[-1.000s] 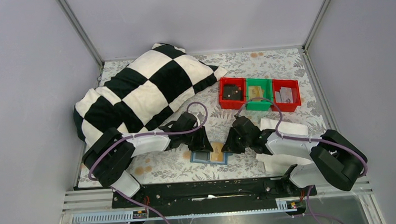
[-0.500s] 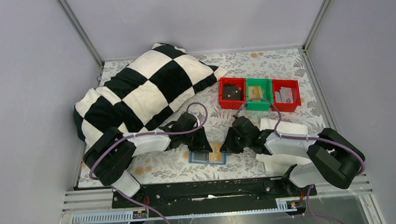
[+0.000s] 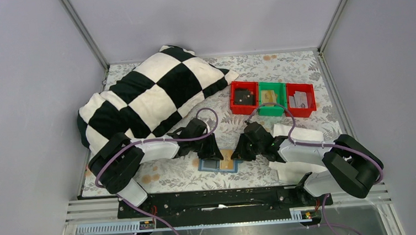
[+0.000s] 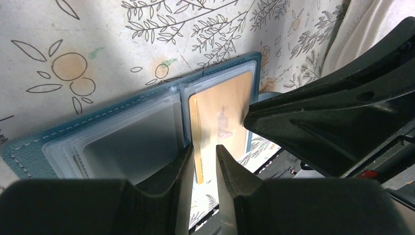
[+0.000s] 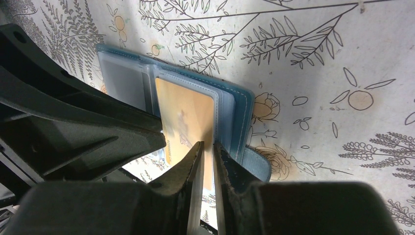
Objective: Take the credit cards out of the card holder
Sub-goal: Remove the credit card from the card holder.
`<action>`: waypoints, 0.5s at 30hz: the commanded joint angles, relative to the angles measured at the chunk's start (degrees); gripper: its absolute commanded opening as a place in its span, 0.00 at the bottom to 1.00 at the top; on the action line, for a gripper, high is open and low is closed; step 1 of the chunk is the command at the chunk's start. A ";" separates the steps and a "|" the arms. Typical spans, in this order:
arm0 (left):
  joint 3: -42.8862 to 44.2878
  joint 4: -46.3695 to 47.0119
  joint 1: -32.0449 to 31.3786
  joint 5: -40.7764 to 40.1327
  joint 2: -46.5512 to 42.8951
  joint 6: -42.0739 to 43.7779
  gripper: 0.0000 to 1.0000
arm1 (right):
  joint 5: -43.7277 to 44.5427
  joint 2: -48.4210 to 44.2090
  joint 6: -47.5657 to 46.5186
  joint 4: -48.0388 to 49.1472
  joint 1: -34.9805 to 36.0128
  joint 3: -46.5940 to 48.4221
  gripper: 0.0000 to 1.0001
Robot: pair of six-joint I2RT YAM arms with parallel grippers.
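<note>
- Far left: black-and-white chequered pillow [image 3: 149, 94], well apart from the work. Ignore.
- My left gripper [image 4: 204, 151]: jaws narrow, straddling the inner long edge of the tan plastic card [image 4: 222, 105], just beside the fold. A sliver of gap shows next to the card edge. I cannot tell whether I pinch it or only bracket it.
- Between my grippers: the teal-blue bifold card holder [image 4: 132, 132] lies open and flat, inside up, on the flower-printed tablecloth [image 3: 280, 68], near the table's front edge. The left panel shows only cloudy clear sleeves. The card sits in the right panel's sleeve.
- My right gripper [image 5: 209, 146]: jaws narrow too, set over the card's outer edge and the clear sleeve there. Pinching or just pressing down, I cannot tell.
- Far right, at the back: row of red and green plastic bins [image 3: 272, 112], well apart.
- Step in hand, as I judge it: freeing that card.
- Doing it well: one side pins the holder to the cloth. The other takes the card only, no sleeve film, and draws it along the pocket, low and straight. That way the holder neither lifts nor folds shut.
- Orientation: the holder's long axis runs left to right across the table, right end a touch nearer my bases. The card's long axis crosses it, near to far.
- Small teal snap tab [image 5: 258, 165] pokes out beyond the card-side panel's outer edge.
</note>
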 commanded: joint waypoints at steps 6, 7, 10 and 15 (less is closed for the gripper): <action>-0.50 2.48 -0.43 -0.25 2.06 0.40 0.30 | -1.04 1.17 0.60 1.13 0.46 -0.86 0.19; -0.49 2.12 -0.39 -0.62 2.16 0.58 0.31 | -1.02 1.17 0.59 1.16 0.45 -0.86 0.19; -0.66 0.96 -0.43 -1.61 1.94 1.06 0.32 | -0.98 1.08 0.56 1.04 0.45 -0.83 0.19; -1.01 -0.06 -0.38 -3.78 0.81 1.04 0.30 | -0.95 1.41 0.58 1.15 0.41 -0.67 0.19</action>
